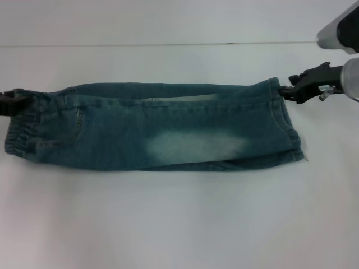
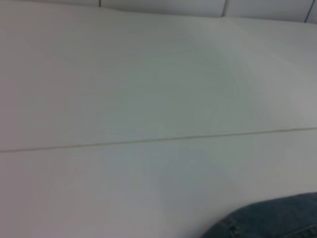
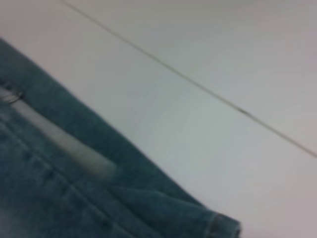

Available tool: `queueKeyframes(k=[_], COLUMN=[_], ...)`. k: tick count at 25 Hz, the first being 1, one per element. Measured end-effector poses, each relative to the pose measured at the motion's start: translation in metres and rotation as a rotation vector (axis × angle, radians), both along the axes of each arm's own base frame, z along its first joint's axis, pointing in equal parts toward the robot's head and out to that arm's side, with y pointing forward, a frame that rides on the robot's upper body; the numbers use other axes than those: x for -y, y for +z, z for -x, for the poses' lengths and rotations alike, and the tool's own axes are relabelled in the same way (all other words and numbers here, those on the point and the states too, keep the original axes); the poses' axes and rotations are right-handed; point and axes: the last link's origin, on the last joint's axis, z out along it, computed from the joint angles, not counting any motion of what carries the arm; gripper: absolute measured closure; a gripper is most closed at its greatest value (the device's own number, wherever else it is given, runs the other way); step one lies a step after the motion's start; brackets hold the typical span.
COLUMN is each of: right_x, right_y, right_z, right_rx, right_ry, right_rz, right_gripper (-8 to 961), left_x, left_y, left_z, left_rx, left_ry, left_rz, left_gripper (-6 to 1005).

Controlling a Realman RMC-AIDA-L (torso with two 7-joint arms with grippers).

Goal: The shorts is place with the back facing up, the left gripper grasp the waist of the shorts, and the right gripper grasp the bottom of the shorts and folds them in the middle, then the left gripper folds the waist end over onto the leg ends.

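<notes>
The shorts (image 1: 157,126) lie folded lengthwise, a tool at each end.

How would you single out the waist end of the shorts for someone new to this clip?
On the white table lie the denim shorts, folded lengthwise. The waist is their end on the robot's left, by the left hand. It is gathered and ruffled; the opposite end has flat stitched hems.

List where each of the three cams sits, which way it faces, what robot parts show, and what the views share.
Head: high on the robot, looking forward and down at the folded shorts on the white table; left gripper at the waist, right gripper at the leg ends.
Left wrist: low, facing across the table; shorts corner; no robot parts.
Right wrist: angled down at the shorts; no robot parts.
Shared: shorts, table.
</notes>
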Motion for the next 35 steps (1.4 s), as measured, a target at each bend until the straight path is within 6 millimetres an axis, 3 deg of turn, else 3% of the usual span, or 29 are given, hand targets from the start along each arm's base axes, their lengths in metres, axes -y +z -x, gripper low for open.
queueKeyframes(k=[5,11,16,18,21,27,35], right_x=[0.005,0.022,0.044,0.056,0.075,0.103,0.116], right_y=[0.02,0.036,0.028,0.022,0.008,-0.01,-0.028], right_z=[-0.001,0.01,0.021,0.023,0.023,0.016,0.01], right_rx=[-0.033,-0.161,-0.262,-0.291,-0.338,-0.414,-0.42], right_ry=[0.019,0.124,0.234,0.275,0.339,0.427,0.429], right_rz=[-0.063,-0.057,0.058,0.117,0.214,0.302,0.367], right_gripper=[609,361,129,85,19,24,23], left_x=[0.001,0.019,0.045,0.063,0.075,0.088,0.085], left_y=[0.016,0.031,0.032,0.025,0.02,0.015,0.003], left_z=[0.001,-0.002,0.005,0.007,0.011,0.03,0.039], left_rx=[-0.036,-0.017,0.002,0.009,0.01,-0.036,-0.085], left_ry=[-0.009,-0.058,-0.135,-0.183,-0.195,-0.118,-0.105], left_rz=[-0.039,0.019,0.088,0.155,0.191,0.215,0.218], left_gripper=[547,328,182,124,114,109,110])
